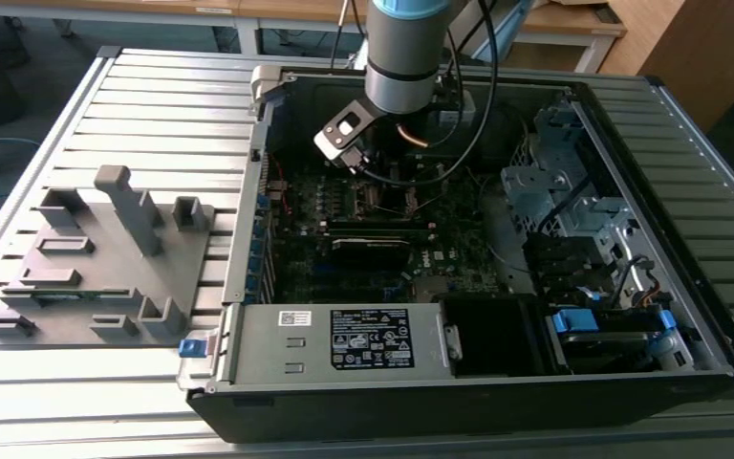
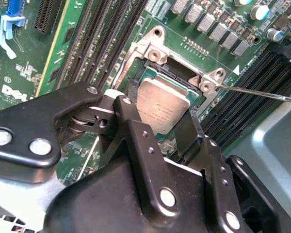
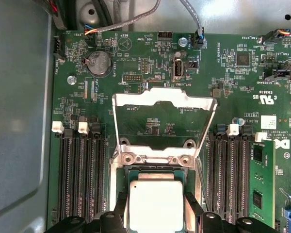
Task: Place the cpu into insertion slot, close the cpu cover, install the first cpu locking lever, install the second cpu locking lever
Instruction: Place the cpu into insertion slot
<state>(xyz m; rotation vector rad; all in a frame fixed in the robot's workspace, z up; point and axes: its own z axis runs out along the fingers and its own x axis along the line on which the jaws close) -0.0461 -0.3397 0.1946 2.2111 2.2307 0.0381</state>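
The gripper (image 2: 161, 110) pinches the cpu (image 2: 162, 108) by two opposite edges, its fingers (image 3: 120, 213) tight against them. The cpu sits level at the slot (image 3: 155, 173); seated or just above, I cannot tell. Past it the cover (image 3: 161, 96) stands tipped open at the slot's far edge, on the board (image 3: 136, 58) inside the case (image 1: 673, 143).

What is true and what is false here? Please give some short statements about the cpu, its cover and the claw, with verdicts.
1. The cpu lies between the fingers of the claw. True.
2. The cpu cover is closed over the cpu. False: it stands open, away from the cpu.
3. The arm reaches into the open computer case. True.
4. The grey fixture lies inside the case. False: it lies outside, on the slatted table.
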